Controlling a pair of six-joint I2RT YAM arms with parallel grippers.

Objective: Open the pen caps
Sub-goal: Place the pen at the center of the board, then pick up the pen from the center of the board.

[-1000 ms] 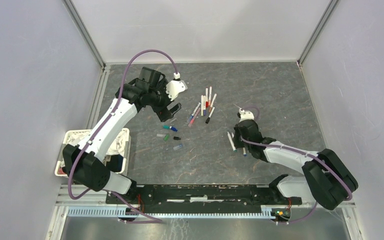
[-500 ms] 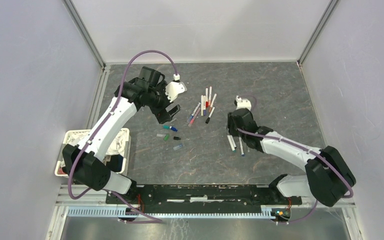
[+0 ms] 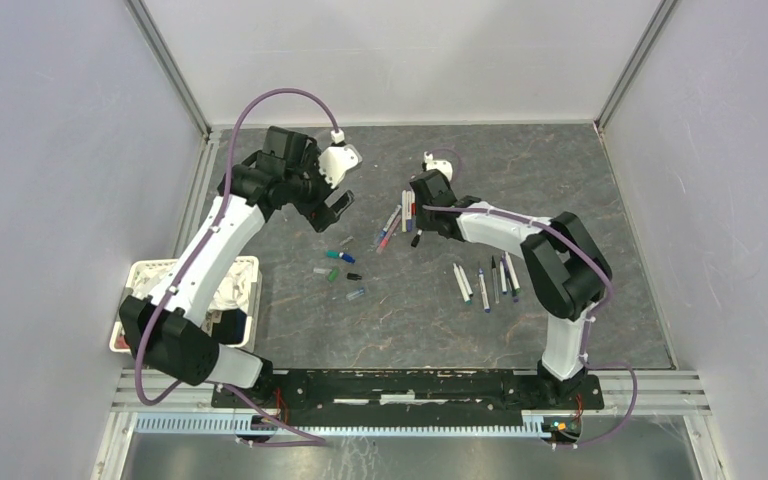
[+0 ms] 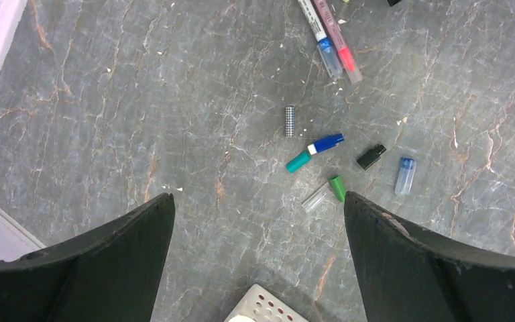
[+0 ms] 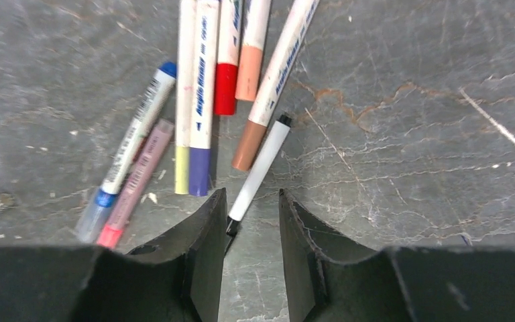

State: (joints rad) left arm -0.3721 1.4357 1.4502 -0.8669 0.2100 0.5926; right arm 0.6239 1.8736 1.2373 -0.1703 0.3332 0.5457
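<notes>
**Pincer pair readies for the next pen**

Left pincer (image 3: 338, 206) hangs over the left half of the tabletop (image 3: 560, 190) with its jaws spread wide and nothing between them. At the tabletop's left edge sits a white basket (image 3: 138, 272). Under that pincer lie the loose pen caps (image 4: 371, 156): black, blue-tipped clear, green, and a teal one end to end with a blue one. All are apart from any barrel. A small spring (image 4: 290, 121) lies just beyond them.

Further right is the cluster of pens (image 5: 204, 87), white barrels with red, peach, brown, yellow and purple ends, several touching side by side. The right pincer (image 5: 251, 198) hovers at the cluster's near edge, jaws only narrowly apart. They straddle the near end of a black-ended pen (image 5: 261, 161) without visibly pressing on it. The brown-ended pen (image 5: 275, 74) lies just beside it, nearly touching at the far end. In the crook of that arm a short row of pens (image 3: 484, 282) lies well apart from the cluster; it cannot be told whether they are uncapped.

The step in hand looks like picking up the black-ended pen. To do it well, the right pincer should centre on the barrel and come straight down. It should close on the white part, not the dark end, so that one end stays free. Lifting straight up should avoid dragging the brown-ended neighbour. Which end carries the cap cannot be told. The left pincer would then grip the cap and pull along the barrel's axis.
</notes>
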